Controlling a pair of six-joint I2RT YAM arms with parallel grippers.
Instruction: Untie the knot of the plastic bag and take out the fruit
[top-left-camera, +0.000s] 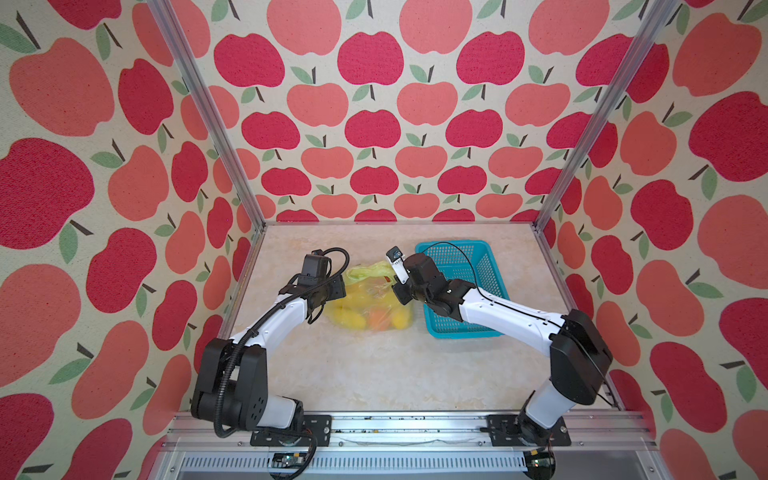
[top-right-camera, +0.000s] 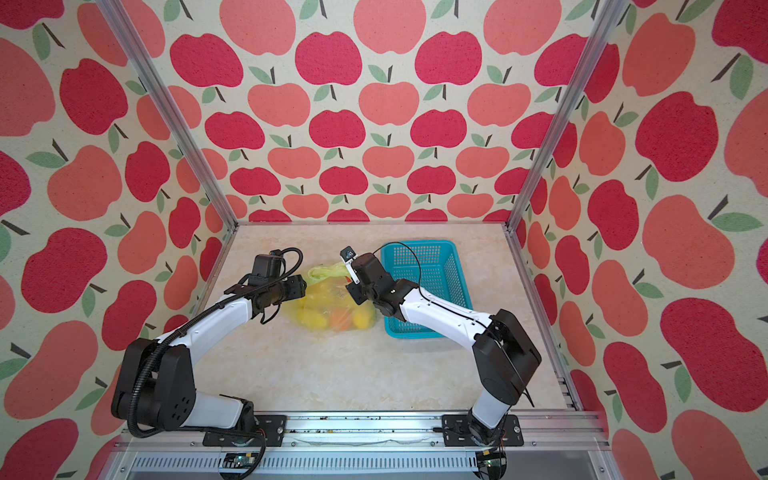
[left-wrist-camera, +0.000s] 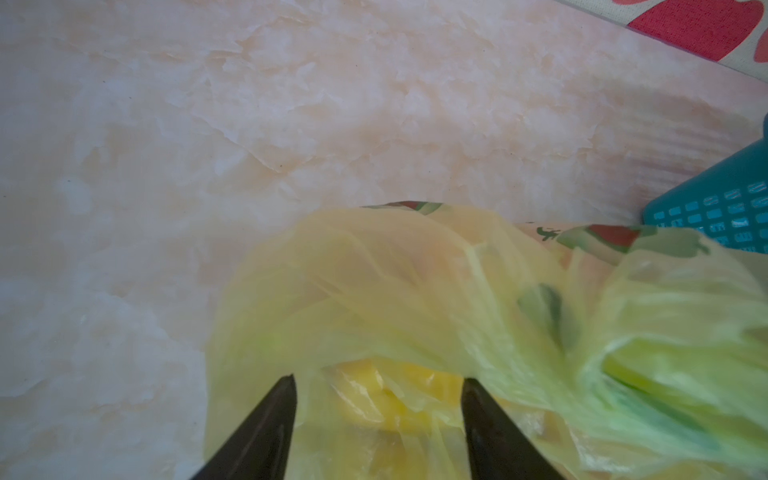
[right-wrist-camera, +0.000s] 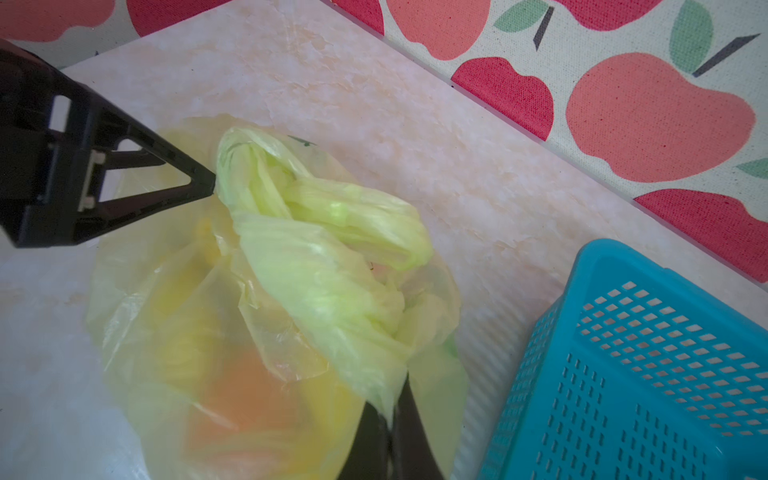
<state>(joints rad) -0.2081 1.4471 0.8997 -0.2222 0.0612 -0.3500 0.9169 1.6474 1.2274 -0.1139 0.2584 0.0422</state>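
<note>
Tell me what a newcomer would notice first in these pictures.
The loud apple-print walls all round, then the yellow-green plastic bag of fruit in the middle. The right tool is shut on the bag's film near the knot. The left tool stands open at its other side, and a turquoise basket sits to its right.

The plastic bag (top-left-camera: 370, 301) lies on the table (top-left-camera: 374, 374) just left of the basket (top-left-camera: 469, 257), fruit (top-left-camera: 353, 320) inside.

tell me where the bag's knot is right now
In both top views the knot sits at the far end of the plastic bag, mid-table, between the left gripper and the right gripper, just left of the turquoise basket.
</note>
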